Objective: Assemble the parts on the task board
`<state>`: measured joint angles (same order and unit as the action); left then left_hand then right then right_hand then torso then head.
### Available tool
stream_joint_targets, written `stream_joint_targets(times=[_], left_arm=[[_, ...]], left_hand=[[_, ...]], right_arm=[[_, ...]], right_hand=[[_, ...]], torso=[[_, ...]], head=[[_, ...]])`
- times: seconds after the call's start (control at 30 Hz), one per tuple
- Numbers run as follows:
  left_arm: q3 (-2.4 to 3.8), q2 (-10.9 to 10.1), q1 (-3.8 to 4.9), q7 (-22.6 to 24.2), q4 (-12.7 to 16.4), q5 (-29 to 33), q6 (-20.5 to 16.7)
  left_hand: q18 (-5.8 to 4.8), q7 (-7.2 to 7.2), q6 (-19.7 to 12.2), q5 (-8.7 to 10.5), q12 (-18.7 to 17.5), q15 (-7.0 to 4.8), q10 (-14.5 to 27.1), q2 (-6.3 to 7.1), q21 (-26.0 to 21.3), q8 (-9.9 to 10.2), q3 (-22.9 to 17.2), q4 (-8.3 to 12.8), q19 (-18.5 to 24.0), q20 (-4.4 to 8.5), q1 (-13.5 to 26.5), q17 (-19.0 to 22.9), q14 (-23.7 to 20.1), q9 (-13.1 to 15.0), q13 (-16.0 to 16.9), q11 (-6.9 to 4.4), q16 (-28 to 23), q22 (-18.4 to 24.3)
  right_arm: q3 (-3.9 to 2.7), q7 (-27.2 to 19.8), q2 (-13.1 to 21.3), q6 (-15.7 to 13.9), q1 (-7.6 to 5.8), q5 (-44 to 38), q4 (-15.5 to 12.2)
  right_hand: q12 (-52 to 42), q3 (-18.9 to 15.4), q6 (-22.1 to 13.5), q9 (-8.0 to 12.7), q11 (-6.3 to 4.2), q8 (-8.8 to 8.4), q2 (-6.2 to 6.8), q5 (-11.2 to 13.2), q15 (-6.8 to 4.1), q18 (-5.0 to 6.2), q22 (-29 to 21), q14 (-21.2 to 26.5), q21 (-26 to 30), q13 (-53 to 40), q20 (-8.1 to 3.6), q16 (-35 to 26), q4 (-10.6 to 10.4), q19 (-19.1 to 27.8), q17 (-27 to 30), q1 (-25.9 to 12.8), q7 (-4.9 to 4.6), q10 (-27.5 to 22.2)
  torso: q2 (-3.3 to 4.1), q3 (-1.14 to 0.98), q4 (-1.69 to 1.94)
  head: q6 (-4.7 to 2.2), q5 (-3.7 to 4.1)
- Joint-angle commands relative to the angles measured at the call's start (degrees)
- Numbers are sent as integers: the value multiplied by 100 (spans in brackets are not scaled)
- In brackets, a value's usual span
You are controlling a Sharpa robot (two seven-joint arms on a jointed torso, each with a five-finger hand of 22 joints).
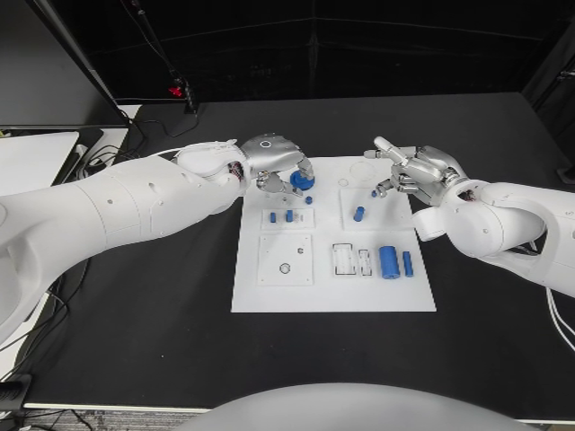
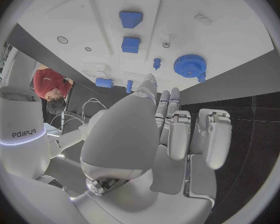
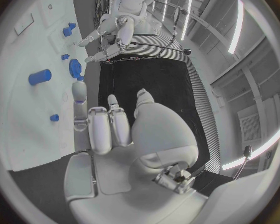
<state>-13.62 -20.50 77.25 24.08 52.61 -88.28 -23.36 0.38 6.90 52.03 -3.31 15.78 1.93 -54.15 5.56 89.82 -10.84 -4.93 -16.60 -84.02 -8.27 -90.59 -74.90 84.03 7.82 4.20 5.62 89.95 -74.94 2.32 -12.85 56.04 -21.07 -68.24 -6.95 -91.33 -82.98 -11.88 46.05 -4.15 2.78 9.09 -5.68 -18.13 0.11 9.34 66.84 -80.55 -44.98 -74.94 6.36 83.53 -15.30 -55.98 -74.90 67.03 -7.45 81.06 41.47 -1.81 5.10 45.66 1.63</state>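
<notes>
The white task board (image 1: pixel 333 287) lies in the middle of the black table. A blue gear (image 1: pixel 302 180) sits at the board's far left corner, and it lies just beyond my fingertips (image 2: pixel 172 97) in the left wrist view, where the gear (image 2: pixel 190 64) looks untouched. My left hand (image 1: pixel 272 160) hovers over it with fingers extended and holds nothing. My right hand (image 1: pixel 415 171) hovers over the board's far right corner, fingers spread and empty. A blue peg (image 1: pixel 359 213) lies below it. Two small blue pegs (image 1: pixel 281 216) stand on the left side. A blue cylinder (image 1: pixel 389 261) and a thin blue piece (image 1: pixel 407 262) lie on the near right.
A white table and cables (image 1: pixel 29 157) are at the left, beside a dark monitor. Bare black table (image 1: pixel 145 323) surrounds the board. Empty slots (image 1: pixel 352 259) and a small ring (image 1: pixel 285 268) mark the board's near half.
</notes>
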Motion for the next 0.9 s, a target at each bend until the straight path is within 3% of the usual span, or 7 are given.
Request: stream_joint_targets(times=[0.03,0.43,0.53,0.73,0.9], left_arm=[[5,45,0,-7,-41,-349,50],[5,168,-61,-119,-151,-630,183],[5,214,-74,-122,-204,-653,209],[5,290,-103,-108,-269,-669,231],[5,334,-122,-131,-301,-700,313]], left_hand=[[-38,-1,33,40,-48,-61,12,39,18,43,-49,1,-598,68,-21,-1510,597,-22,-28,-24,5,-1506],[-38,-85,40,38,-149,-215,25,43,18,183,-154,10,-598,191,-147,-1510,597,-119,-60,-140,5,-1506],[-38,-93,43,37,-151,-216,7,47,18,197,-167,16,-598,203,-167,-1510,597,-128,-60,-147,5,-1506],[-38,-109,65,31,-153,-212,-41,49,18,215,-201,24,-598,221,-218,-1510,597,-143,-59,-150,5,-1506],[-38,-115,93,1,-175,-206,-70,49,18,237,-261,34,-598,231,-298,-1510,597,-162,-65,-150,5,-1506]], right_arm=[[-3,-45,-10,50,-6,-8,-9],[-3,-63,-39,63,-6,-8,-13],[-3,-58,-45,67,-6,-8,-8],[-3,-57,-62,75,-6,-8,-3],[-3,-72,-73,58,-5,-8,-5]], right_hand=[[17,-41,1,4,-1,25,-31,8,-3,82,-2,34,34,-584,8,-28,2,22,-329,6,-12,-28],[20,-46,-9,7,1,22,-41,16,-1,72,23,29,-4,-579,9,-22,-7,-8,-336,-3,-15,-33],[13,-63,-31,11,6,18,-48,23,2,-65,372,4,-655,-581,11,3,-14,-509,-366,-9,-20,-32],[-12,-153,-72,12,3,50,-95,23,-1,-455,1485,-252,-2644,-558,5,227,-1,-1939,-655,23,-18,-44],[-30,-212,-94,13,-4,76,-125,27,-11,-650,1928,-908,-3504,-541,0,628,12,-2554,-1463,48,-12,-37]], torso=[[-1,0,-1],[2,3,-10],[-2,3,-7],[1,4,-9],[2,3,-10]], head=[[2,7],[-25,77],[-29,85],[-56,90],[-75,104]])
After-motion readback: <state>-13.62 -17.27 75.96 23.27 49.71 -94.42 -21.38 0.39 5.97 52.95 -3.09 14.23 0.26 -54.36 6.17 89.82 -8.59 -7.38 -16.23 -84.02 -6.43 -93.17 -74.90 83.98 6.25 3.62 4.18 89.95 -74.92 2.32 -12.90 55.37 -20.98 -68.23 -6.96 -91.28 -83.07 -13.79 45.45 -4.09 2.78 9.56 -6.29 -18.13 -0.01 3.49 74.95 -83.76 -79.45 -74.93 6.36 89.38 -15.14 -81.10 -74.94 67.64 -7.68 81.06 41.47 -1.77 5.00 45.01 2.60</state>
